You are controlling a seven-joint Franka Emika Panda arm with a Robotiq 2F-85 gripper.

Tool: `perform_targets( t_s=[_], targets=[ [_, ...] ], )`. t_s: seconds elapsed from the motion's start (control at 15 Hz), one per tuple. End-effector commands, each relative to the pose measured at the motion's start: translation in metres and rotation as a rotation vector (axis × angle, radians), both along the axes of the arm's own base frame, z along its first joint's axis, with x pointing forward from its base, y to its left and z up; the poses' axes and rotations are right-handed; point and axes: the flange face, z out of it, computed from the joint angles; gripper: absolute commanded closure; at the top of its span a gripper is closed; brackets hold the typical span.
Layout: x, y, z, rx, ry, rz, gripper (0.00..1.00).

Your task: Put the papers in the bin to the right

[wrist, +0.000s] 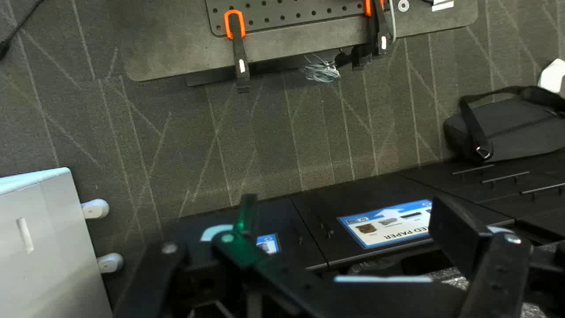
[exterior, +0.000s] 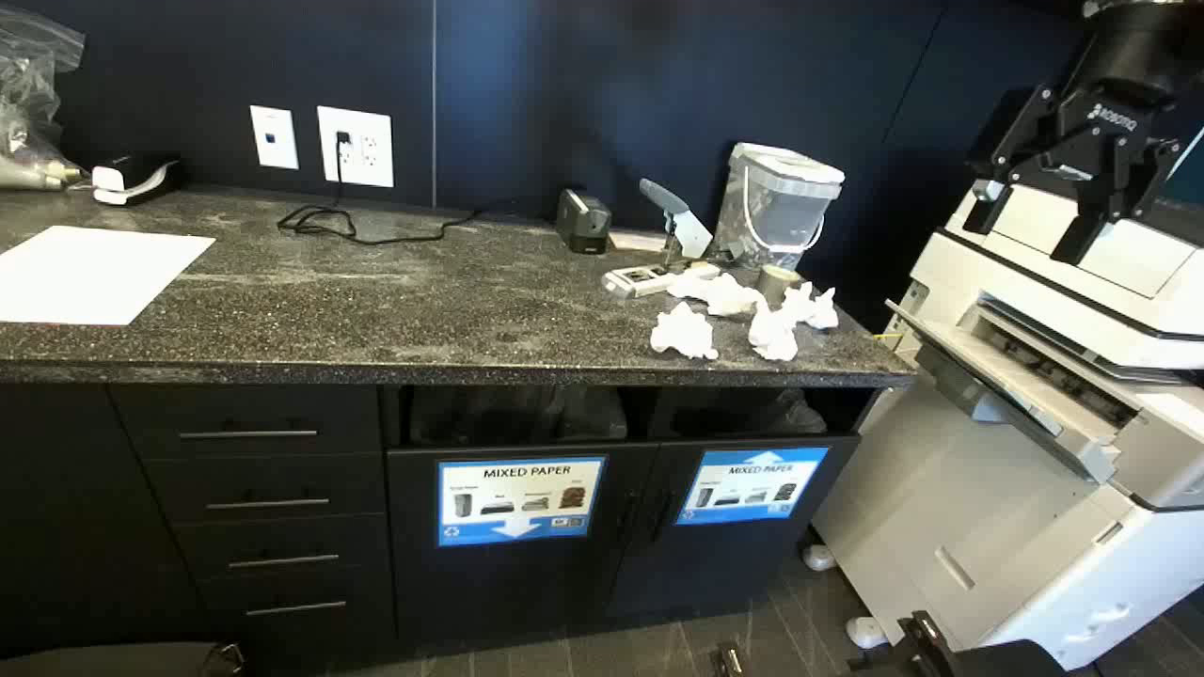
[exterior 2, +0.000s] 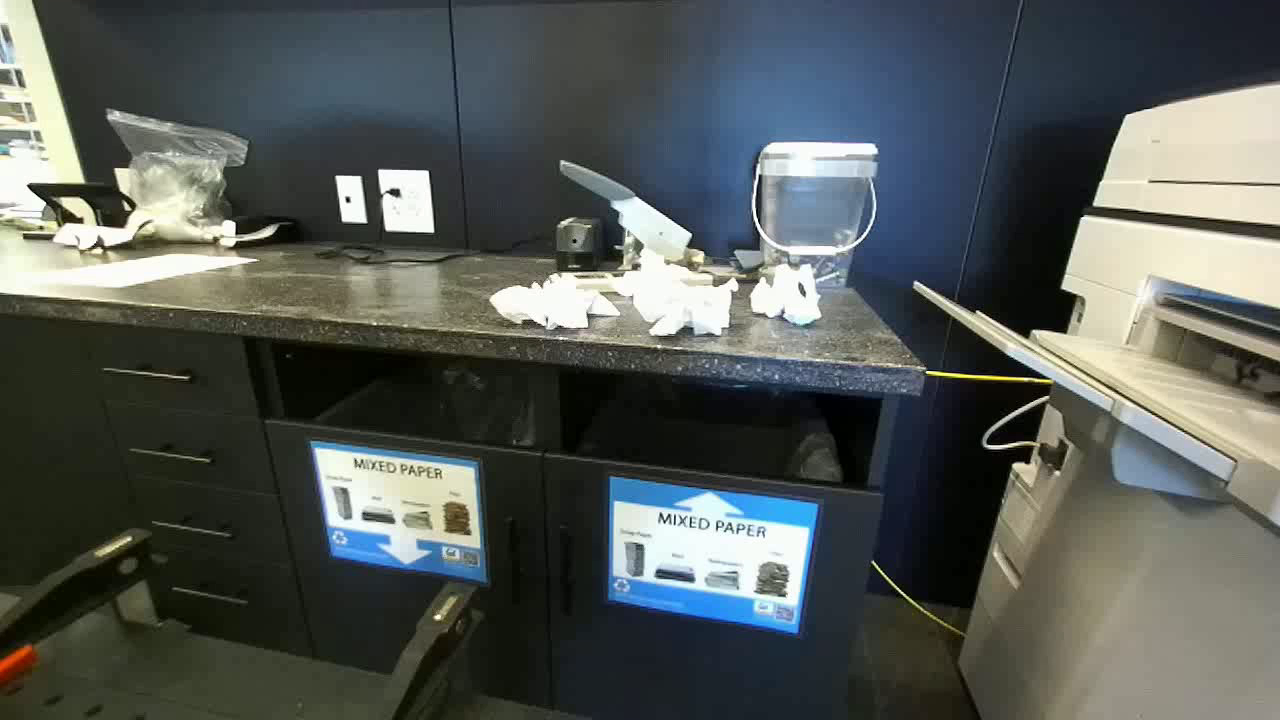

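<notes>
Several crumpled white papers (exterior: 684,332) lie on the speckled counter near its right end, some touching one another; they also show as papers (exterior 2: 680,300). Behind them, against the dark wall, stands a pale bucket-shaped bin (exterior: 779,212) with a white top and a hanging handle; whether its top is open I cannot tell. My gripper (exterior: 1033,226) hangs high at the right, in front of the printer and apart from the papers. In the wrist view the gripper (wrist: 351,225) is open with nothing between its fingers. Neither papers nor bin show in that view.
A grey tool with a raised arm (exterior: 675,221), a tape roll (exterior: 778,282) and a black box (exterior: 583,223) stand close to the papers. The printer (exterior: 950,470) juts its tray (exterior 2: 1080,370) toward the counter's right edge. A flat white sheet (exterior: 99,273) lies far left.
</notes>
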Motion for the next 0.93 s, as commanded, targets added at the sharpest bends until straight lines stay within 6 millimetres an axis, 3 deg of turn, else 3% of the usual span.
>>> perform_targets(
  t_s=[0.0,0.27,0.4,0.53,0.87],
  targets=[
    [0.001,0.000,0.002,0.000,-0.003,0.000,0.00],
    [0.001,-0.001,0.005,-0.002,-0.011,0.000,0.00],
    [0.007,0.003,-0.004,-0.016,-0.022,-0.011,0.00],
    [0.019,0.008,-0.020,-0.027,-0.047,-0.014,0.00],
    [0.069,0.020,-0.077,-0.089,-0.188,-0.043,0.00]
  ],
)
